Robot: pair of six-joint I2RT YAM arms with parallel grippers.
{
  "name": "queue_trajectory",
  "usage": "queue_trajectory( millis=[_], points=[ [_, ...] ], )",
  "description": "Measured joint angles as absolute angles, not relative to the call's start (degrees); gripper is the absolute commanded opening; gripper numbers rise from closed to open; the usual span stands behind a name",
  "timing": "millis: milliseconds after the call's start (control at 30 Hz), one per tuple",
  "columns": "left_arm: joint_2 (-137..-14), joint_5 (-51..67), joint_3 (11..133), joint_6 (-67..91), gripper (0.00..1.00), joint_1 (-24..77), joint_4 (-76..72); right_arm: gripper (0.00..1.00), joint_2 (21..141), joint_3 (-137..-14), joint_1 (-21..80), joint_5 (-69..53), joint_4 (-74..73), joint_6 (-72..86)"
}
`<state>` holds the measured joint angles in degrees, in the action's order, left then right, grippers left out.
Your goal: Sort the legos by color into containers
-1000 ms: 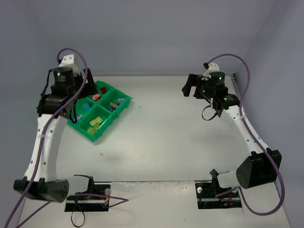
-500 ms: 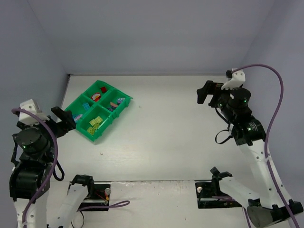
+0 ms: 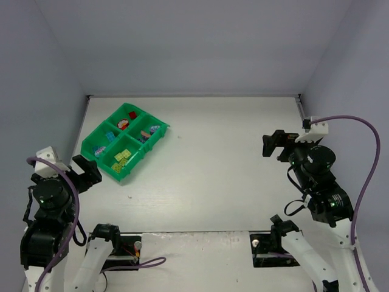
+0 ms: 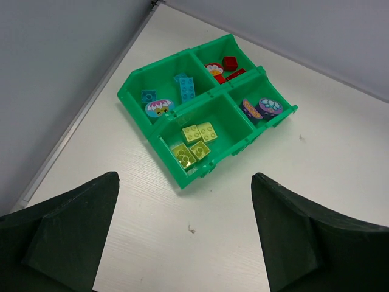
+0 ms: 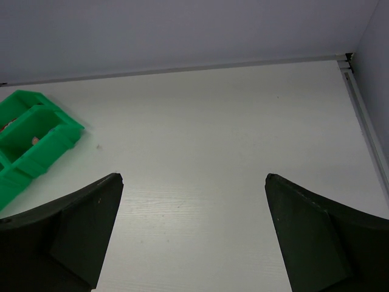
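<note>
The green tray (image 4: pixel 159 145) sits at the far left of the table, its four containers two by two. Red legos (image 4: pixel 230 62) lie in the farthest one. Cyan-blue legos (image 4: pixel 186 89) are in the left one, purple legos (image 4: pixel 269 106) in the right one, and yellow-green legos (image 4: pixel 199 134) in the nearest. My left gripper (image 4: pixel 185 177) hangs open and empty, above the table near the tray's front corner (image 3: pixel 121 178). My right gripper (image 5: pixel 193 176) is open and empty over the right half of the table, far from the tray (image 5: pixel 36 131).
Grey walls close in the table on the left, back and right. A metal strip (image 5: pixel 364 128) runs along the right edge. In the top view my left gripper (image 3: pixel 85 169) and right gripper (image 3: pixel 276 145) sit toward the left and right sides.
Both arms have pulled back toward the near edge. The left gripper left the spot over the tray and its jaws widened. The right gripper stayed open.
</note>
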<state>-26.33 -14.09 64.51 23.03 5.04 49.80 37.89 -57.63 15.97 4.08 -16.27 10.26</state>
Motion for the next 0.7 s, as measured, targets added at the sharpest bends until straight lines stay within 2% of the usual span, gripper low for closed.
queue_trajectory(
  millis=[700],
  points=[
    [-19.7,-16.8,57.3,26.3,0.82,5.0,51.2,1.00,35.1,-56.1,19.8,5.8,-18.3,9.9]
  ],
)
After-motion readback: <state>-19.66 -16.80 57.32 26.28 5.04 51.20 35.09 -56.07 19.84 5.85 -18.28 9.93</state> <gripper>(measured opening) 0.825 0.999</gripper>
